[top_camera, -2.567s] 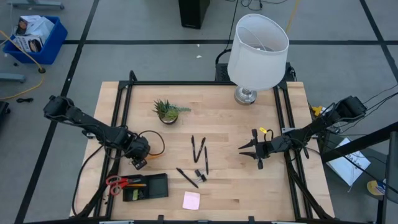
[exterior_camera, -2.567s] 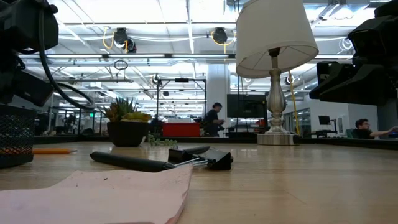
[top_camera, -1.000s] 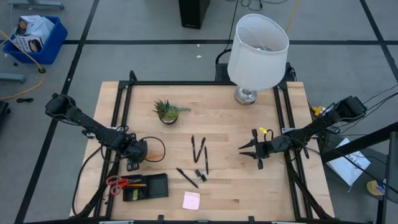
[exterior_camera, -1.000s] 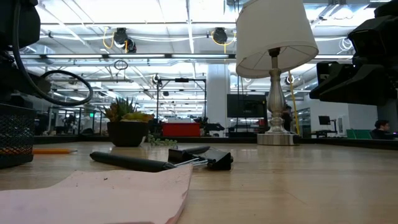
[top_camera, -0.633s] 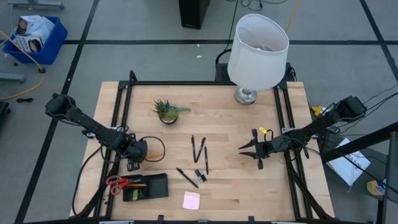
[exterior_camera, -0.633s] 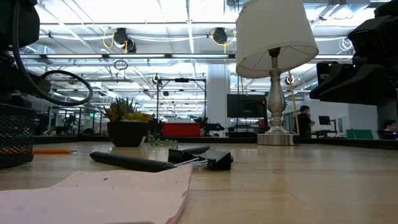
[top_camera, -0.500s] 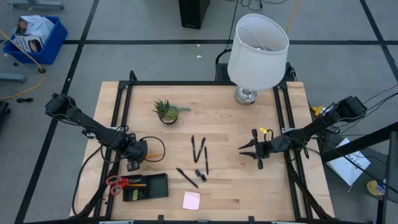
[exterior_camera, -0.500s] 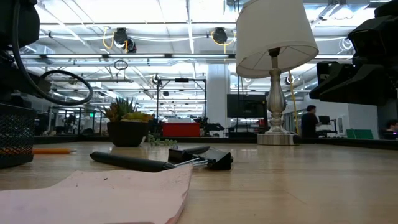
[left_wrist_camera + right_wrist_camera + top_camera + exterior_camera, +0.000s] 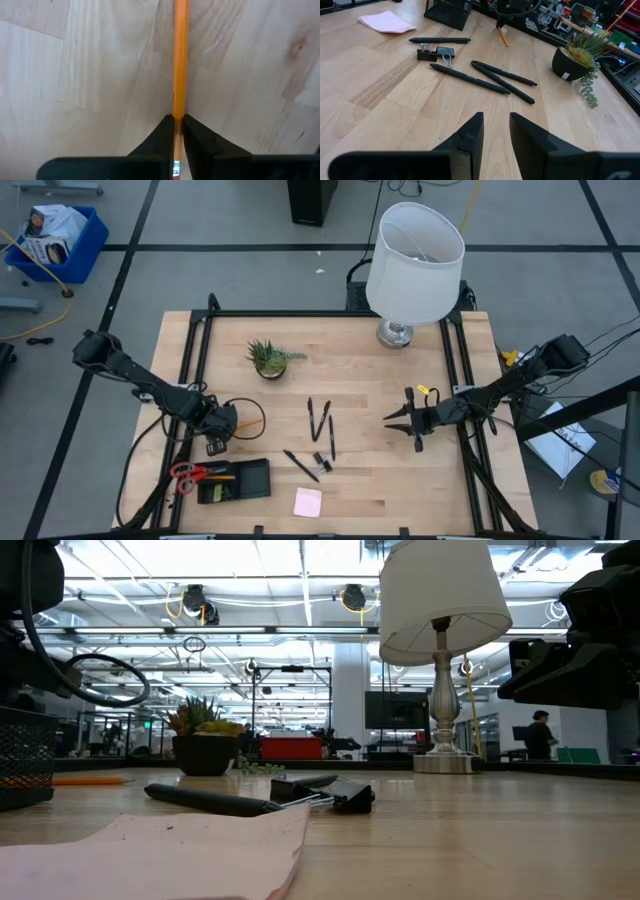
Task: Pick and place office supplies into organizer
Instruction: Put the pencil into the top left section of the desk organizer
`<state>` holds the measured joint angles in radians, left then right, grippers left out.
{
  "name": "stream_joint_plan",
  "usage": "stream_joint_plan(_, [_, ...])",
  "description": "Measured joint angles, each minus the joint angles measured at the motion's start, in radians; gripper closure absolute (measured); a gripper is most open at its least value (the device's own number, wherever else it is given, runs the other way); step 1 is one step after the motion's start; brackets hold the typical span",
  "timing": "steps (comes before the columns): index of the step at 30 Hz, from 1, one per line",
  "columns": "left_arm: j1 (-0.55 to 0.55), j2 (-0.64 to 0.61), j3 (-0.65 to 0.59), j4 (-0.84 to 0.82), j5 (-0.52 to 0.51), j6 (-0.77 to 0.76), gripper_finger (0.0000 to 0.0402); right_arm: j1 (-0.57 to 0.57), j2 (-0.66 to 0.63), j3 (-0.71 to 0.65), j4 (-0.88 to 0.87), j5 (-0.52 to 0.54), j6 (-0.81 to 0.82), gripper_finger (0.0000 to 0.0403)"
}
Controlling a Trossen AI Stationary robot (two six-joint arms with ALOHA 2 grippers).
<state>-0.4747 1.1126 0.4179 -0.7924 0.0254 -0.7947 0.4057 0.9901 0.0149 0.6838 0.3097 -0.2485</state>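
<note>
Closed the left gripper [image 9: 178, 131] snugly on the orange pencil [image 9: 180, 60] near its eraser end, flat on the table [image 9: 370, 370] just above the organizer [image 9: 245, 479]; best lifted level before swinging over; right gripper [image 9: 495, 131] idled part-open, empty.

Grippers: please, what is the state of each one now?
Left gripper: closed on the pencil.
Right gripper: jaws slightly apart, holding nothing, above the table.
</note>
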Motion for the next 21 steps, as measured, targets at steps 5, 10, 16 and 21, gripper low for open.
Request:
stream_joint_plan(5, [0.0,0.001,0.016,-0.001,-0.006,-0.005,0.0389,0.0,0.0,0.0,0.0,0.0,0.0,0.0314])
stream_joint_plan(10, [0.0,0.001,0.055,0.039,-0.033,0.004,0.0388,0.0,0.0,0.0,0.0,0.0,0.0,0.0314])
stream_joint_plan(16, [0.0,0.002,0.069,0.047,-0.029,0.014,0.0398,0.0,0.0,0.0,0.004,0.0,0.0,0.0314])
stream_joint_plan(21, [0.0,0.002,0.068,0.041,-0.024,0.004,0.0383,0.0,0.0,0.0,0.008,0.0,0.0,0.0314])
